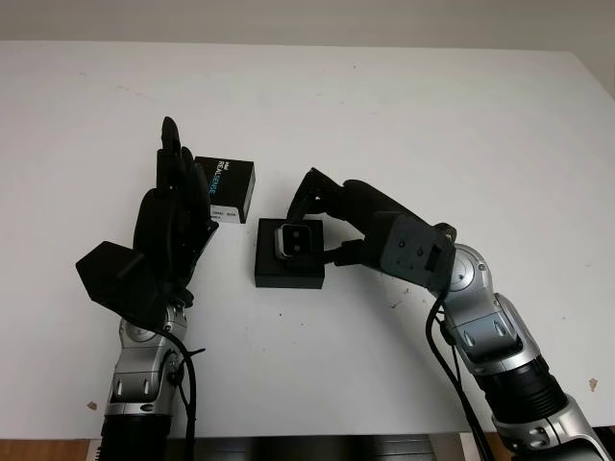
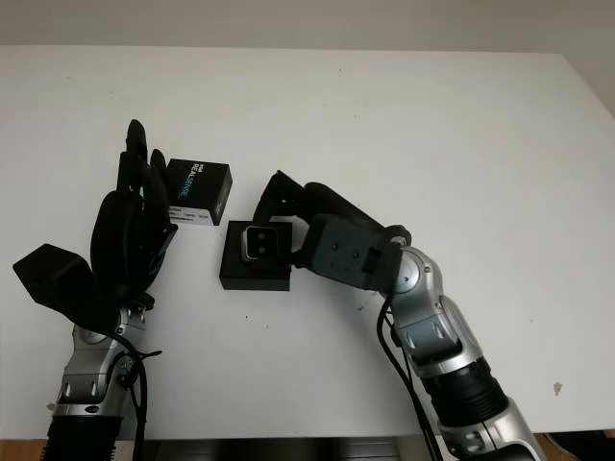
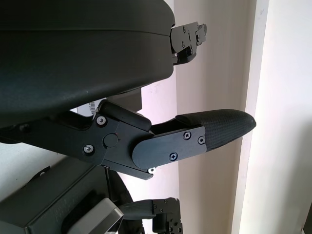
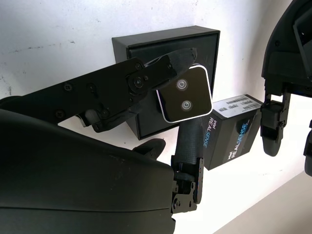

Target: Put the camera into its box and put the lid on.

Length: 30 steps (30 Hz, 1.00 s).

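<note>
White counter against a pale wall.

The counter [image 1: 404, 106] is a broad, matt white surface that takes up nearly all of the head camera's view. Its far edge runs straight across the top, and behind it stands a plain, pale grey-white wall [image 1: 307, 19]. At the far right the counter's corner shows, with its right edge slanting down toward the near side and a strip of lighter wall beyond it. Along the near edge runs a dark band [image 1: 317, 447], with a sliver of brown wood at the near left and near right corners. A few small dark specks mark the white top near the right. The light is even and soft, giving faint shadows.
</note>
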Available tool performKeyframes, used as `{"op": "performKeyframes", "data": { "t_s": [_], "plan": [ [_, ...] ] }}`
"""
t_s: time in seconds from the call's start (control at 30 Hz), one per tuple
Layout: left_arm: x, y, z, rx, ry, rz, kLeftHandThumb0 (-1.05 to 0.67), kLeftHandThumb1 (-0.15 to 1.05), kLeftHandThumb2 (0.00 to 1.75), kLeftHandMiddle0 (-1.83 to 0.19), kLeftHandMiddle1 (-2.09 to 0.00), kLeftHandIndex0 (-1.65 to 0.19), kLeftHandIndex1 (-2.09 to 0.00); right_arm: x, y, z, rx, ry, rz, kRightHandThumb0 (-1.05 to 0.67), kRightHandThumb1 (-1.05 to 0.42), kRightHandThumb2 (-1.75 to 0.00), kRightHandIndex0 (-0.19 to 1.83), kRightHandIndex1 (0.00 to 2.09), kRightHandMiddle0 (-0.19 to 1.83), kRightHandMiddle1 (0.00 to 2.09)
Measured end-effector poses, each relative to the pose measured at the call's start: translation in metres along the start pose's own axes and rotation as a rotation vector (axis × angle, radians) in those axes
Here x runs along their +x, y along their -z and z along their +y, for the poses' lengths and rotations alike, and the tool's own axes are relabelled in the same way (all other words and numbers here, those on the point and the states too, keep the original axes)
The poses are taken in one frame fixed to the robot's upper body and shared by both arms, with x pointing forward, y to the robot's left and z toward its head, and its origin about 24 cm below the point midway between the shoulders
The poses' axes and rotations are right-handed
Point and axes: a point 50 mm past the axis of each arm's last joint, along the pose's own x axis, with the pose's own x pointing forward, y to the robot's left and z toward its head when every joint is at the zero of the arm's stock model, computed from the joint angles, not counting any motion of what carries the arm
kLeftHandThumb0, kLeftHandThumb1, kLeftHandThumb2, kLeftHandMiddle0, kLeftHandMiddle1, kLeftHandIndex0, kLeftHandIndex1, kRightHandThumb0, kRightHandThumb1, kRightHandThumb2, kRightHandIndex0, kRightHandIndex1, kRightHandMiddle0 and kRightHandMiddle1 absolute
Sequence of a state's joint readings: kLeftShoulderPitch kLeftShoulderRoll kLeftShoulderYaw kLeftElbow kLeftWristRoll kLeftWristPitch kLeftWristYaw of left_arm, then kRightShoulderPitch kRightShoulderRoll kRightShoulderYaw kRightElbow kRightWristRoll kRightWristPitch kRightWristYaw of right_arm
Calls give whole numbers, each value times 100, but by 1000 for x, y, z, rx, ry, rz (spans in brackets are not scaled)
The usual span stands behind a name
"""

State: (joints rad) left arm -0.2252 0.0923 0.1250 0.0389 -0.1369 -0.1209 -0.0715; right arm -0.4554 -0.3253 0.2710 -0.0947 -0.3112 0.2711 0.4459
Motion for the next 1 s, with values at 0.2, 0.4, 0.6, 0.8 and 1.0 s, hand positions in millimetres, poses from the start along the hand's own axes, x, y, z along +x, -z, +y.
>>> {"op": "performKeyframes", "data": {
  "t_s": [0.2, 0.4, 0.6, 0.8, 1.0],
  "plan": [
    [0, 0, 0, -3, -1, 0, -80, 105, 65, 19, 0, 19, 0, 1, -1, 2, -24, 5, 5, -32, -104, -6, 27, 43, 23, 201],
    [0, 0, 0, -3, -1, 0, -79, 105, 65, 19, 0, 19, 0, 1, -1, 3, -41, 15, -4, -32, -105, -6, 26, 46, 25, 201],
    [0, 0, 0, -3, -2, 0, -79, 105, 65, 19, 0, 19, 0, 1, -3, 4, -76, 15, -13, -35, -104, -7, 22, 47, 25, 197],
    [0, 0, -1, -6, -3, -1, -79, 105, 65, 19, 0, 19, 0, -2, -3, 4, -170, 4, -35, -58, -101, -5, 1, 23, -10, 121],
    [-1, 0, -2, -9, -4, 0, -79, 105, 65, 19, 0, 19, 0, -8, -6, 8, -256, -8, -61, -62, -100, -5, -6, 8, -6, 65]
  ]
}}
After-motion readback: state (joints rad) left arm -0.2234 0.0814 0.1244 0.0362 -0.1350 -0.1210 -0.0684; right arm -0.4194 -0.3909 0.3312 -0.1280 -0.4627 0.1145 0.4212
